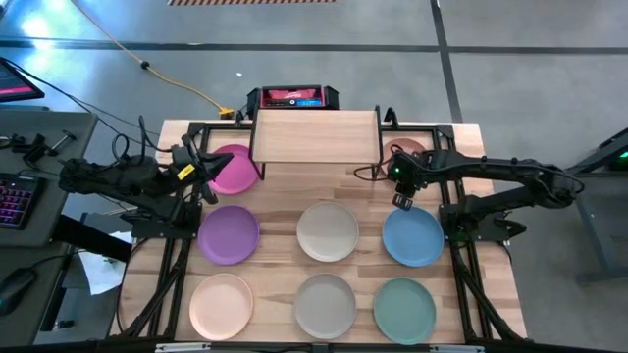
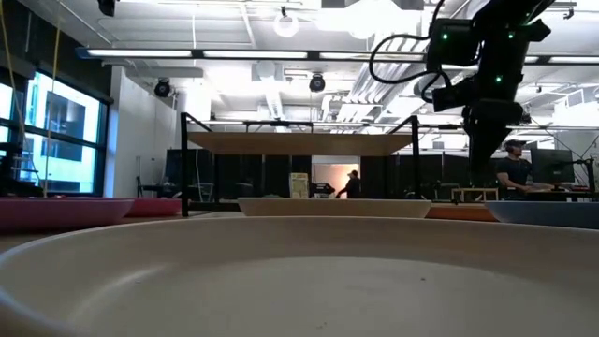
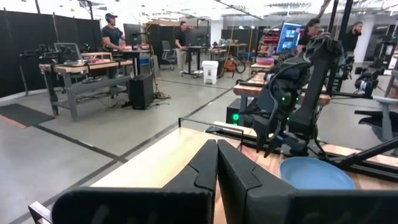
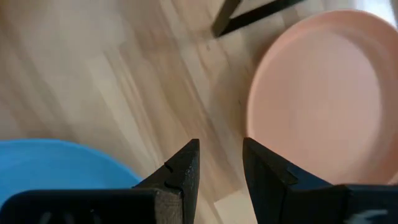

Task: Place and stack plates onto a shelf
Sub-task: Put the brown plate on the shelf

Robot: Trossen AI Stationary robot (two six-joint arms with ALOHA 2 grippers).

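Hovering near the table's back right corner, the right gripper hangs slightly parted and empty between the blue plate and peach plate, probably nearer peach; shelf sits back-center. Left gripper is pinched closed, empty.

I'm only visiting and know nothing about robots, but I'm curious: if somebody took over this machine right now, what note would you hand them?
Left gripper: shut, empty, beside the round matte pink plate.
Right gripper: slightly open, empty, hanging between the round blue plate and a peach plate by the shelf's black leg.
Small light-wood shelf: bare on top, nothing stacked yet.
On the table: purple plate, cream plate, pale peach plate, beige plate, teal plate.
Done: nothing. Left: every plate onto the shelf.
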